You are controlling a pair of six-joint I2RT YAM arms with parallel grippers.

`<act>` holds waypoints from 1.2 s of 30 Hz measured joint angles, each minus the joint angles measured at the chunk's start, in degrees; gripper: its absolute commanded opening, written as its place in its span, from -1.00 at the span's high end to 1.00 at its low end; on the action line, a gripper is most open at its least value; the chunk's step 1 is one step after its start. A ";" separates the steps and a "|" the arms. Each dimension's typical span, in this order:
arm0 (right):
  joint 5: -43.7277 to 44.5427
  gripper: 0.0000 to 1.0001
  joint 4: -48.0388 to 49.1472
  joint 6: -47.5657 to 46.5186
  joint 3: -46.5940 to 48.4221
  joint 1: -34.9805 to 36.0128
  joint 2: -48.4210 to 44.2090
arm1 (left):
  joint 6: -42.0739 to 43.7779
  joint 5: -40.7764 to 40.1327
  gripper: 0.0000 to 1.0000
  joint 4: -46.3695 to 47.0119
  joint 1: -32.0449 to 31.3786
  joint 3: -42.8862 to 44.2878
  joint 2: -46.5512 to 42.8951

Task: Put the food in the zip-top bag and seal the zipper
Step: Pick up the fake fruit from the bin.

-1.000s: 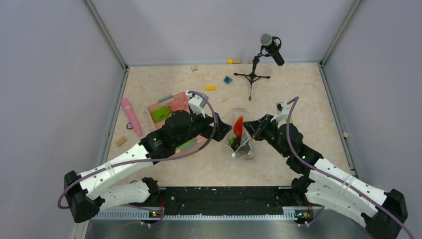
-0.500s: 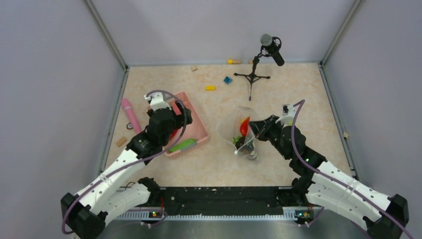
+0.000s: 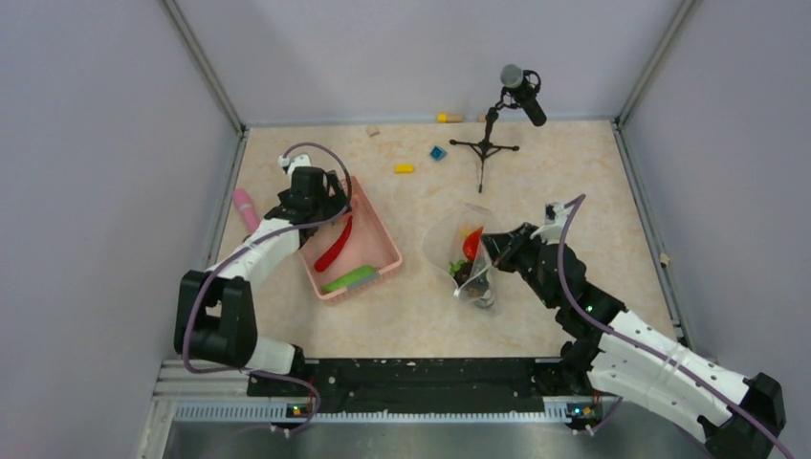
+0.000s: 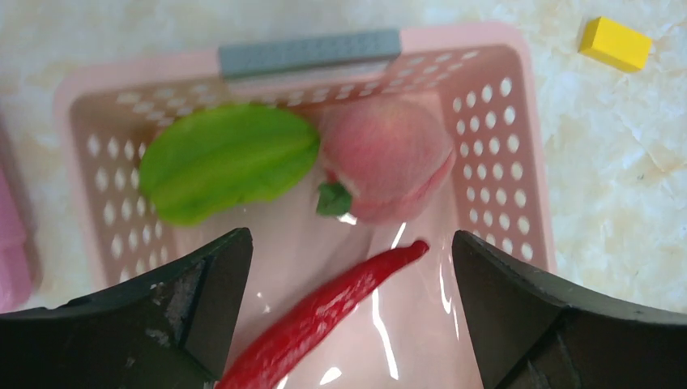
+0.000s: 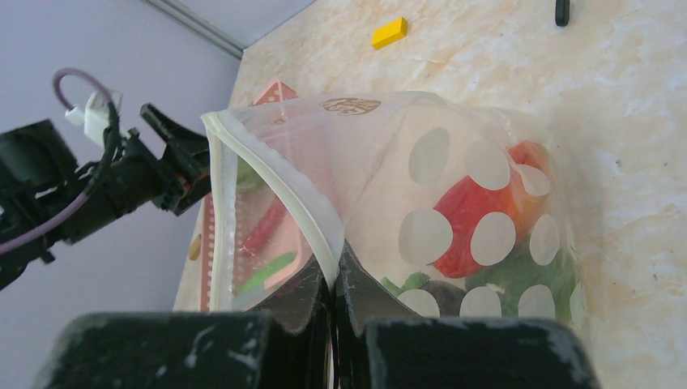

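Observation:
The clear dotted zip-top bag (image 3: pixel 457 251) stands open mid-table, its mouth facing left. Inside lie a red piece (image 5: pixel 466 223), an orange piece (image 5: pixel 526 158), green food (image 5: pixel 518 275) and a dark fruit. My right gripper (image 3: pixel 488 245) is shut on the bag's whitish zipper (image 5: pixel 283 185) and holds the mouth up (image 5: pixel 334 284). My left gripper (image 3: pixel 311 199) hangs open and empty over the pink basket's (image 3: pixel 373 244) far end. Below it (image 4: pixel 348 316) lie a red chili (image 4: pixel 324 316), a green pepper (image 4: pixel 227 162) and a pink peach (image 4: pixel 389 158). A green cucumber (image 3: pixel 349 279) lies at the basket's near end.
A pink cylinder stick (image 3: pixel 246 208) lies left of the basket. A yellow block (image 3: pixel 405 169) and a blue block (image 3: pixel 438 153) lie behind. A microphone on a tripod (image 3: pixel 488 143) stands at the back. Grey walls close in the table.
My left arm has swung away from the bag's mouth, left and back, to the far end of the basket, open. My right gripper kept its hold on the bag, which shifted slightly right.

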 measured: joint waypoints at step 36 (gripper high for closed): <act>1.68 1.00 -2.99 -1.38 0.00 0.00 -4.24 | 9.73 13.53 0.14 -1.92 3.80 18.49 24.33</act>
